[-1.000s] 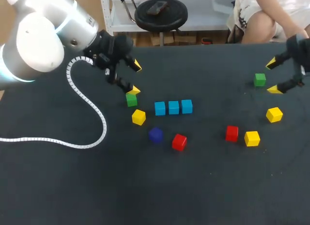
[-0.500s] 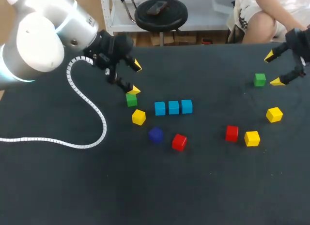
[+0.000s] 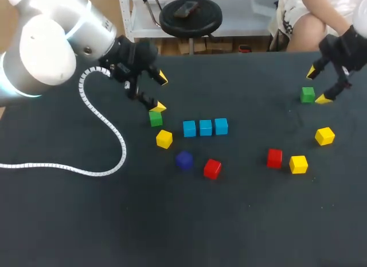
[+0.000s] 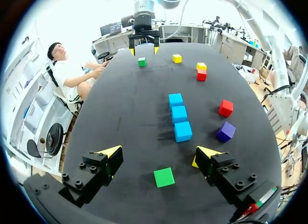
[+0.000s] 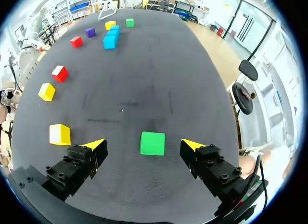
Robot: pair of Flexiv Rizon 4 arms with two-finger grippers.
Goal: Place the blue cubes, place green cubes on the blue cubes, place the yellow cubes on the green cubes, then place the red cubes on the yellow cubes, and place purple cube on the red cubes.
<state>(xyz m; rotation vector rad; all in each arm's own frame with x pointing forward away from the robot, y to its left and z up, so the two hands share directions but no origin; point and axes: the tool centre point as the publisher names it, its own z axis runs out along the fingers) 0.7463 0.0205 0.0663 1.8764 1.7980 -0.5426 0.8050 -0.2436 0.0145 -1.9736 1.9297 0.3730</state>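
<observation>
Right wrist view: right hand [image 5: 143, 144] spread wide astride a green cube [image 5: 152, 143], not touching it; left hand [image 4: 159, 151] also wide.

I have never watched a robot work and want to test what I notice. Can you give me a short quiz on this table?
1. How many blue cubes stand side by side in the row?
2. True or false: the purple cube sits on top of another cube.
3. Which colour lies between the open fingers of the right gripper? A red, B green, C yellow.

Key:
1. three
2. false
3. B, the green cube
</observation>
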